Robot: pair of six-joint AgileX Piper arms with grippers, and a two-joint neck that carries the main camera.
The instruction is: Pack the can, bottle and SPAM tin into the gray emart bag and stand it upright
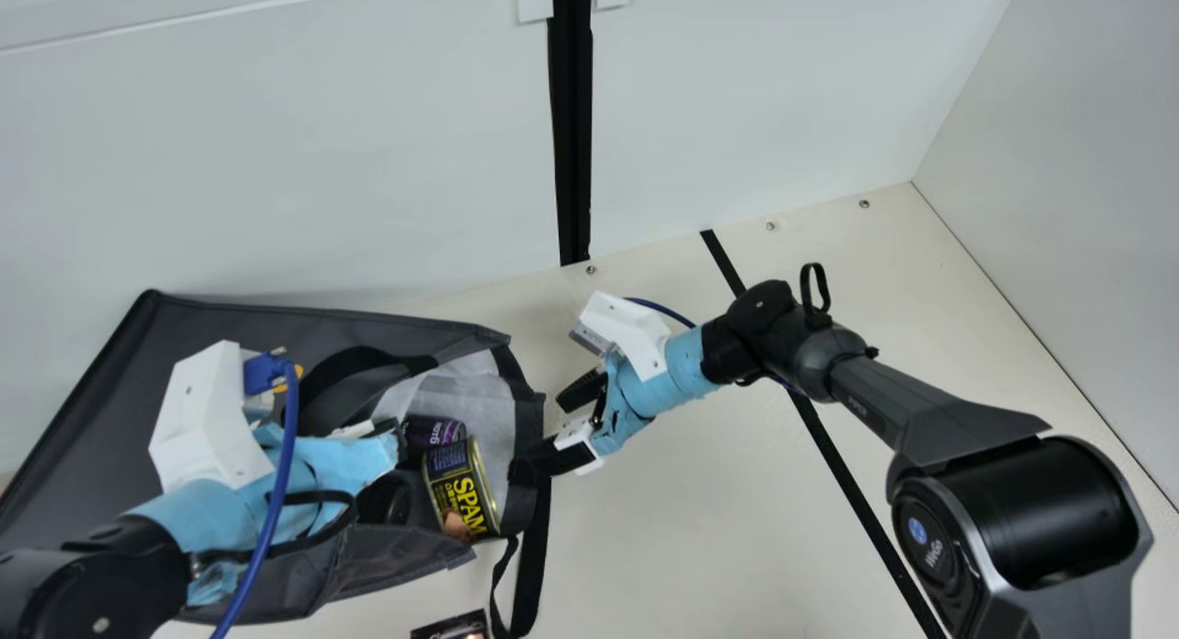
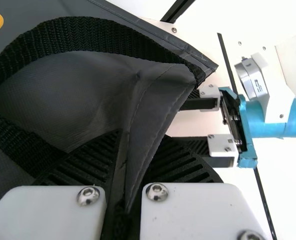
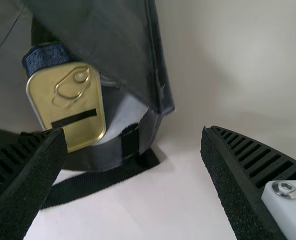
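The gray bag (image 1: 221, 326) lies on its side, its mouth facing right. Inside the mouth are the SPAM tin (image 1: 463, 490) and a purple can (image 1: 433, 431); the right wrist view shows the tin's gold lid (image 3: 67, 105). My left gripper (image 1: 391, 441) is over the bag's mouth; in its wrist view the gripper (image 2: 122, 175) is shut on a fold of bag fabric (image 2: 160, 100). My right gripper (image 1: 553, 436) stands open at the mouth's rim, and in its wrist view the gripper (image 3: 135, 137) has its fingers wide apart. I cannot make out the bottle.
A small dark item (image 1: 451, 626) lies at the front edge of the view, near the hanging black strap (image 1: 530, 575). White walls (image 1: 276, 160) rise behind the bag. Black tape (image 1: 852, 473) crosses the cream table (image 1: 700, 528) beneath my right arm.
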